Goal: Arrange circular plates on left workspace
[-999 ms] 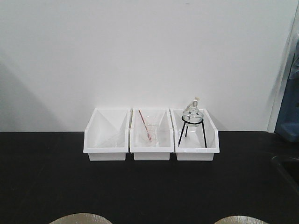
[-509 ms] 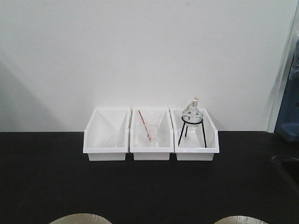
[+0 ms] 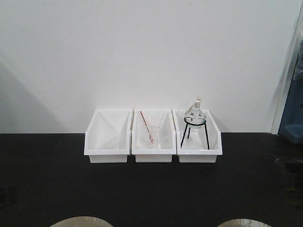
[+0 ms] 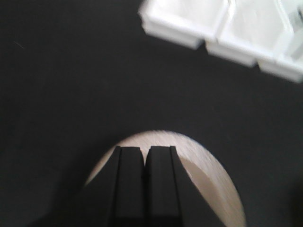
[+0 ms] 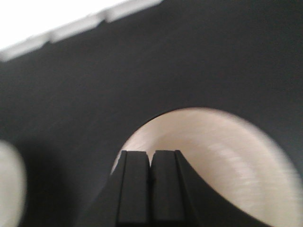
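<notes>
Two tan round plates lie on the black benchtop (image 3: 151, 189). In the front view only their far rims show at the bottom edge: the left plate (image 3: 80, 221) and the right plate (image 3: 244, 222). My left gripper (image 4: 145, 148) is shut and empty, hovering over the left plate (image 4: 203, 170). My right gripper (image 5: 152, 152) is shut and empty, hovering over the right plate (image 5: 222, 151). The other plate shows at the left edge of the right wrist view (image 5: 9, 184). Both wrist views are blurred. Both grippers show in the front view as dark blurs at the left and right edges.
Three white rectangular bins stand in a row at the back against the wall: the left bin (image 3: 108, 142), the middle bin (image 3: 154, 142) with a glass funnel and a red rod, and the right bin (image 3: 197, 142) with a round flask on a black tripod. They also show in the left wrist view (image 4: 222, 28).
The plates and bins have not moved in the front view. Only my blurred grippers have come into view at its left and right edges.
</notes>
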